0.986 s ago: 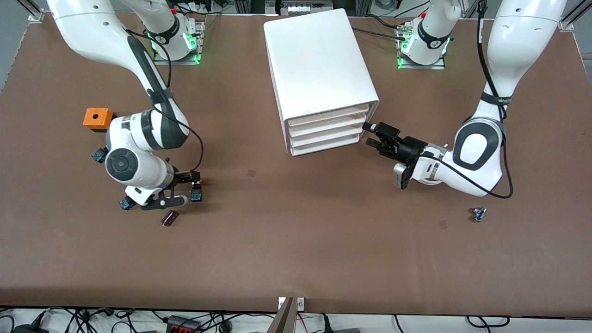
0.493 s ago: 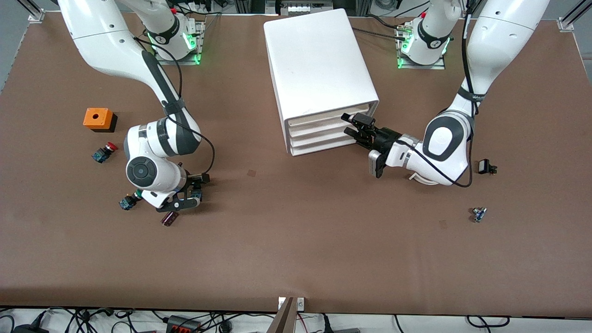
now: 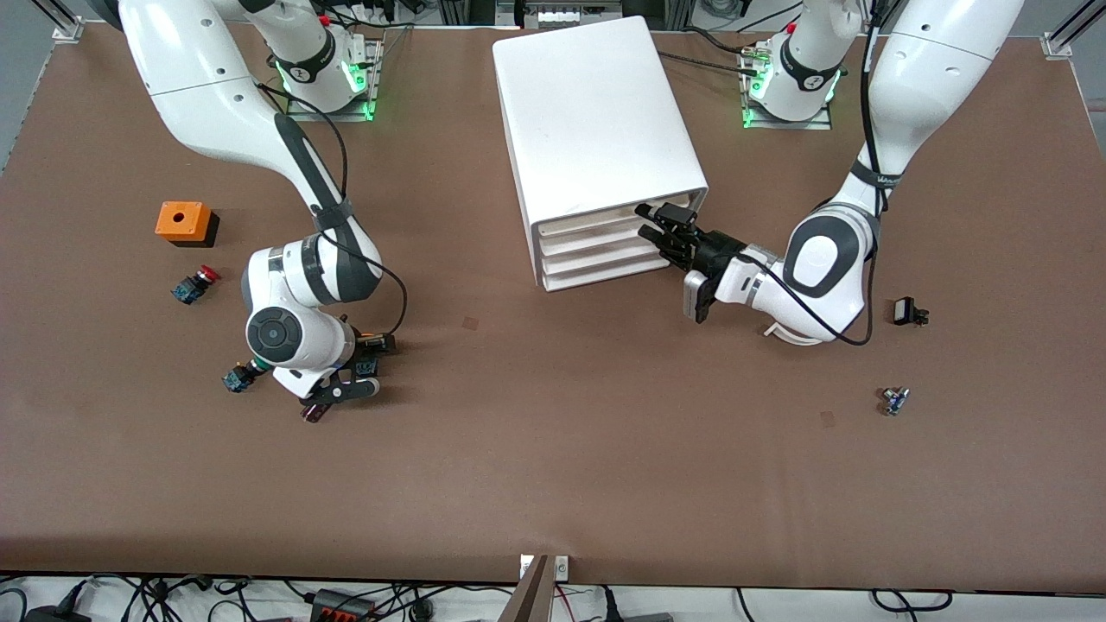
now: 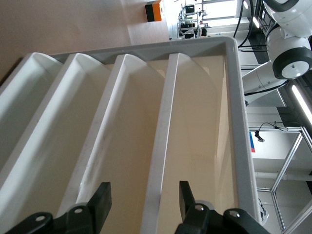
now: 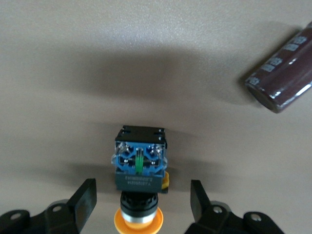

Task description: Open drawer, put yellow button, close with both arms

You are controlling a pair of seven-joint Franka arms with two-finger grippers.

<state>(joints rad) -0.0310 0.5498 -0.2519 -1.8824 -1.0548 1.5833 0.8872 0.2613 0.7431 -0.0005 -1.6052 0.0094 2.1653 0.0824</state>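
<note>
Jaws of the right gripper (image 5: 141, 207) stand apart, straddling the yellow button (image 5: 140, 171) on the brown counter (image 3: 553, 449) without touching it; the button lies on its side, toward the right arm's end. A dark cylindrical part (image 5: 284, 75) lies just beside it, nearer the front camera. Jaws of the left gripper (image 4: 144, 202) are likewise spread, at the front of the white cabinet (image 3: 592, 130), either side of one drawer's (image 4: 161, 146) rim. All four drawers sit closed.
</note>
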